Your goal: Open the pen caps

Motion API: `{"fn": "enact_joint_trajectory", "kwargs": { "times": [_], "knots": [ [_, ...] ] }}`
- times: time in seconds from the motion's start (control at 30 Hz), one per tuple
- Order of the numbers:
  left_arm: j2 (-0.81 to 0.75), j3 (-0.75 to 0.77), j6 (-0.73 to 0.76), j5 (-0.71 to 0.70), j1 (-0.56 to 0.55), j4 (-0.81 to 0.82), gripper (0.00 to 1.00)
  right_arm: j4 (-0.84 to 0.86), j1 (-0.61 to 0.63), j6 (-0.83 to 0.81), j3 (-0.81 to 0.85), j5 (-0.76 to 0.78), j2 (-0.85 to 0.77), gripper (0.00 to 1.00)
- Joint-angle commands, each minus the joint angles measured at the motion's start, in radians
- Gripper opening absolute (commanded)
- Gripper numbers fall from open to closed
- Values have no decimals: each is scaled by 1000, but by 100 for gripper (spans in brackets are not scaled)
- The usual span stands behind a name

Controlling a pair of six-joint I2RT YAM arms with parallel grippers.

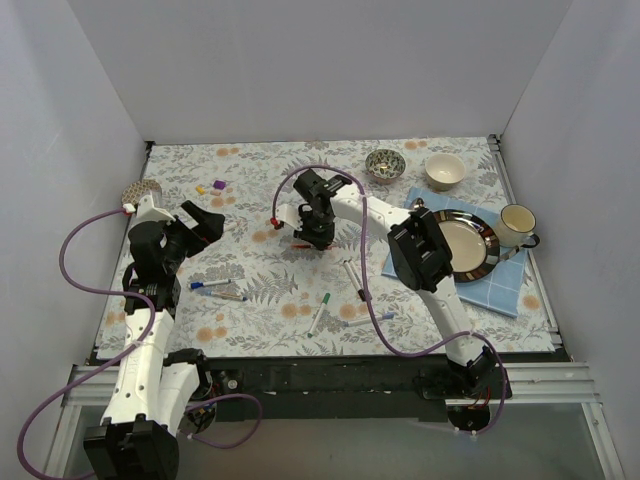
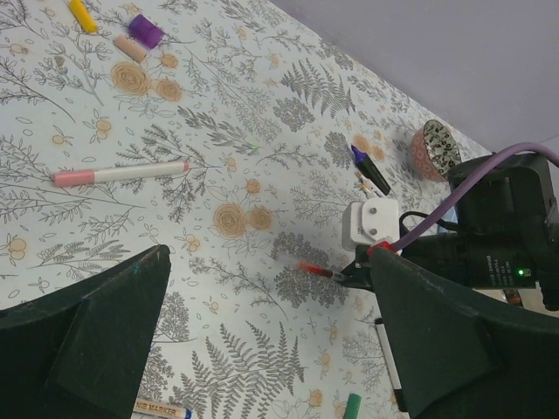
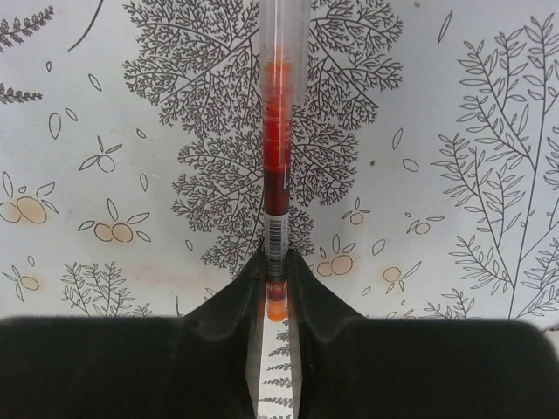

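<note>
left fingers [image 2: 96,323] wide, empty. right fingers [image 3: 231,310] narrow around red pen [image 3: 276,157], centre of table [image 1: 250,275]; can't tell if gripping. loose caps [image 1: 219,185] far left. pink pen [image 2: 122,173] and green pen [image 1: 319,315] look capped, so most remain.

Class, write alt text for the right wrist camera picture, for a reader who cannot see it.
A red pen with a clear barrel runs straight up the picture, its near end between the black fingertips of the right gripper. Beneath lies a fern-printed tablecloth.
</note>
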Motion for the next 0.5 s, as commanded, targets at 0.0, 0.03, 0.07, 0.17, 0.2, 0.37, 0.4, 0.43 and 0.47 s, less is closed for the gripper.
{"fn": "enact_joint_trajectory", "kwargs": {
  "times": [0.0, 0.03, 0.07, 0.17, 0.2, 0.37, 0.4, 0.43, 0.47],
  "knots": [
    [-18, 18, -6, 17, 6, 19, 98, -75, 17, 10, -17, 24, 77, 16],
    [-18, 14, -10, 25, 6, 20, 98, -73, 20, 17, -32, 21, 76, 7],
    [-16, 11, -15, 28, 6, 25, 98, -67, 18, 19, -41, 15, 74, 3],
    [-10, -3, -61, 36, 6, 25, 98, -37, 14, 58, -74, -12, 56, 1],
    [-8, -12, -143, 34, 7, 23, 98, -24, 6, 71, -81, -25, 39, 1],
    [79, -320, -491, 311, 6, 454, 98, 22, -43, 151, -115, -199, -44, 1],
    [117, -348, -544, 339, 4, 532, 98, 34, -60, 158, -124, -225, -77, 1],
    [209, -365, -628, 361, 1, 593, 98, 39, -69, 161, -133, -285, -94, 1],
    [246, -373, -648, 370, -10, 679, 98, 48, -77, 172, -159, -314, -113, 1]
  ]
}}
